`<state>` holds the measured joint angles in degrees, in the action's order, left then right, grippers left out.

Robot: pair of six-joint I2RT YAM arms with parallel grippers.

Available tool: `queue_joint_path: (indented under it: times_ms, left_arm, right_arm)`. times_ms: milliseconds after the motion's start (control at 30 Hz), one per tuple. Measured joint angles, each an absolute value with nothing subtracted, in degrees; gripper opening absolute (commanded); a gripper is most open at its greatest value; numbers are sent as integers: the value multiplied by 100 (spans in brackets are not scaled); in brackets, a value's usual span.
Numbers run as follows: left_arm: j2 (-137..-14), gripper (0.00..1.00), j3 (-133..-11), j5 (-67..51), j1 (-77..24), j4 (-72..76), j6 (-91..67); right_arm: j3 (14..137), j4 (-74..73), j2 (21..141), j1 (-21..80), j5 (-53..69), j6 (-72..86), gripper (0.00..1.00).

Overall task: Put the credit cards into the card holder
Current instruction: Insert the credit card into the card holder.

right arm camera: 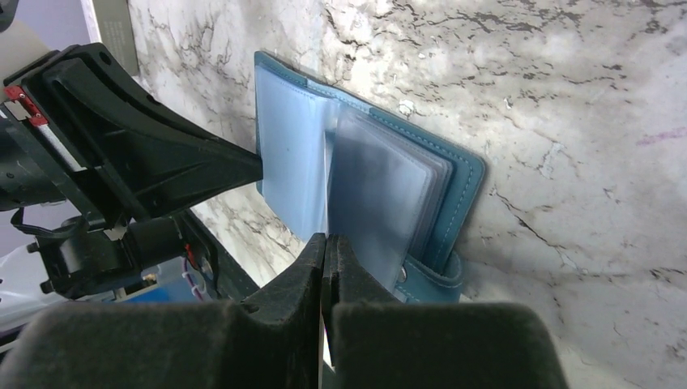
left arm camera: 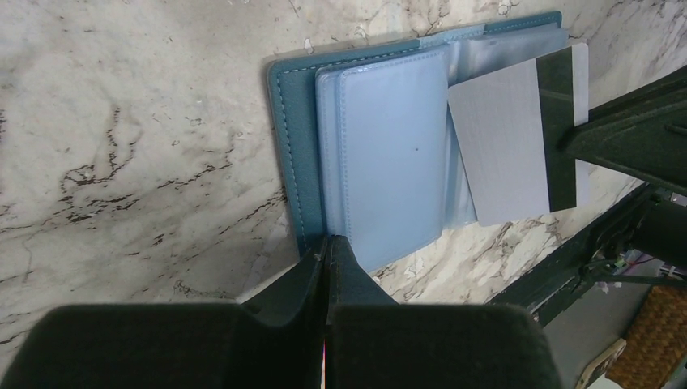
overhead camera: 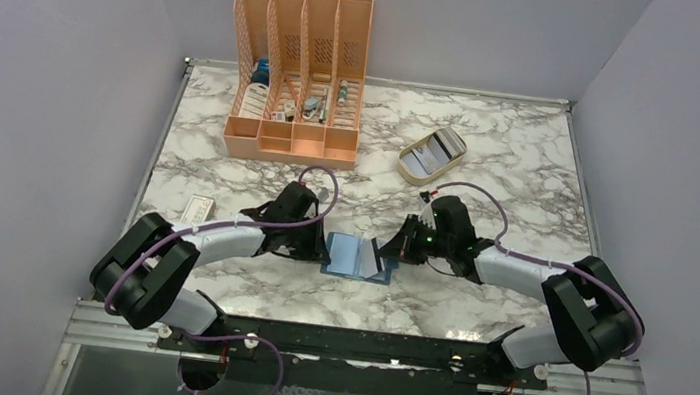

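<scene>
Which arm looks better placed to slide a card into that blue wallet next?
Right: the right gripper pinches the grey card over the open card holder; the left gripper sits shut at its edge.

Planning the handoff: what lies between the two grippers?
The open teal card holder lies between the left gripper and right gripper, which holds a grey credit card over it; the top view shows it.

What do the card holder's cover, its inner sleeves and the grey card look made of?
The card holder cover looks like leather or imitation, matt: grained surface, stitched edge. The inner sleeves look like soft translucent plastic, glossy: layers show through. The grey card is probably stiff matt plastic: thin, flat, dark stripe.
</scene>
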<state>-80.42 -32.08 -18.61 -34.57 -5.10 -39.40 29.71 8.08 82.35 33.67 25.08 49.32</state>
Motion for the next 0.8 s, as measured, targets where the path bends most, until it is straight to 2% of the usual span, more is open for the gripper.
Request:
queue_joint_path:
  times_ms: [533,667,800]
  left_arm:
    - [-7959,1,-3068,-1863,-3454,-346,-4064]
    - [-7959,12,-3068,-1861,-3454,-349,-4066]
    - [-7918,15,-3092,-1800,-3457,-449,-4104]
  right_arm:
    - [2926,1479,8685,3426,2735,5129,1]
    - [2926,1511,8680,3444,2792,5131,1]
    - [2930,1372,8571,3446,2766,5085,1]
